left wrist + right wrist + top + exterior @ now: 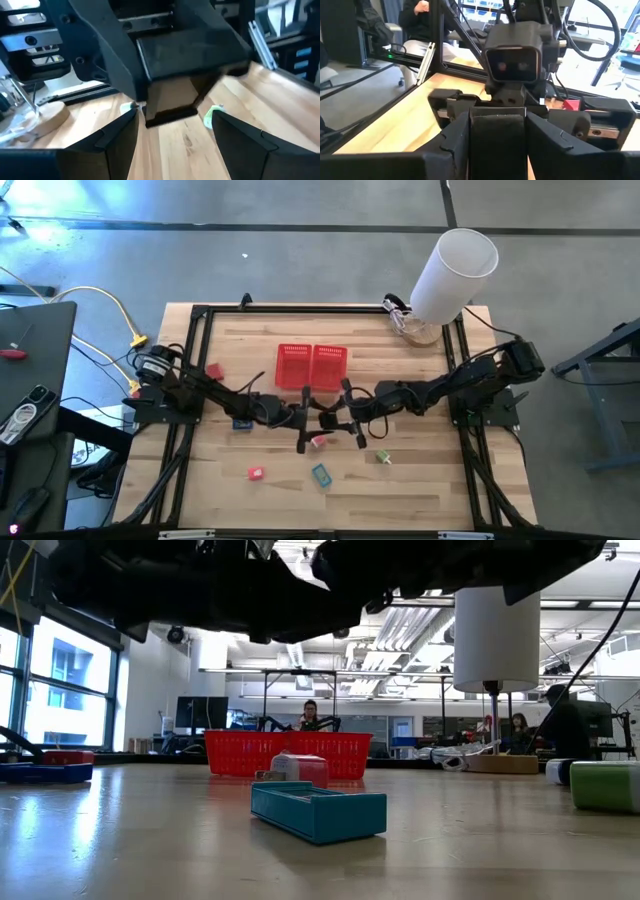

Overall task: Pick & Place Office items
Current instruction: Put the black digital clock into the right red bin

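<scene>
**Near edge of the surface.** Teal item (pixel 321 474) and red-pink item (pixel 255 473) lie well apart from each other, with bare wood around both. The green item (pixel 383 456) lies to the right, a little further in. There is open room here for a descent.

**Middle.**
- The pale pink item (pixel 318 441) lies almost under the two meeting arms, and the dark blue item (pixel 241 423) lies beside the left arm.
- The right end effector (pixel 498 122) is pinching the black item (pixel 497 145), raised off the wood.
- The left end effector (pixel 175 117) faces it closely, with fingers spread and nothing in them.

**Hazards, judged.**
- The two end effectors stand nose to nose. Any forward creep by either would knock fingers against fingers or push the black item askew.
- The black item looks broad for the grip. If it is released before the other side closes, it would fall towards the pale pink item and scatter it.
- A low sweep by the left arm could drag the dark blue item.

**Far.** The red two-compartment mesh basket (pixel 311 352) stands just behind the meeting point, with both compartments showing nothing inside. Its near wall is the edge to clear, so a lift before travel seems wise. The white cylinder (pixel 455 272) stands at the far right corner, well apart. The black frame rails border the surface and limit sideways swing.
</scene>
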